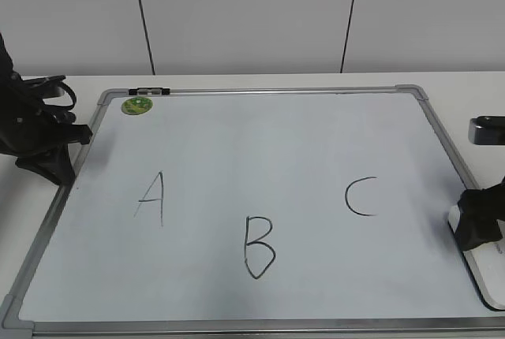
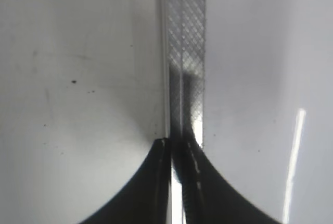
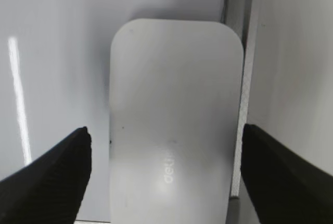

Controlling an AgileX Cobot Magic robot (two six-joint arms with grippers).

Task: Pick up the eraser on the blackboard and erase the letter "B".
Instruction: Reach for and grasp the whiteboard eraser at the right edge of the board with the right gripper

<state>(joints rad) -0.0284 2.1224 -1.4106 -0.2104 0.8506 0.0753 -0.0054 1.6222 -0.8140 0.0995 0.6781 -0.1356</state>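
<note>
Exterior view: slanted down over blackboard (image 1: 260,158). Wrist views: straight down, close; right shares eraser (image 3: 174,125) with exterior.

The eraser (image 3: 174,125) is smooth white plastic with a soft sheen and faint grey print. The blackboard (image 1: 260,150) has a glossy white face that throws back streaks of light, inside a frame (image 2: 186,52) of dull grey metal with a fine cross-hatched texture and grey plastic corners. The right pincer (image 3: 165,166) has matt black fingers (image 3: 52,174) with a faintly woven, rough look.
</note>
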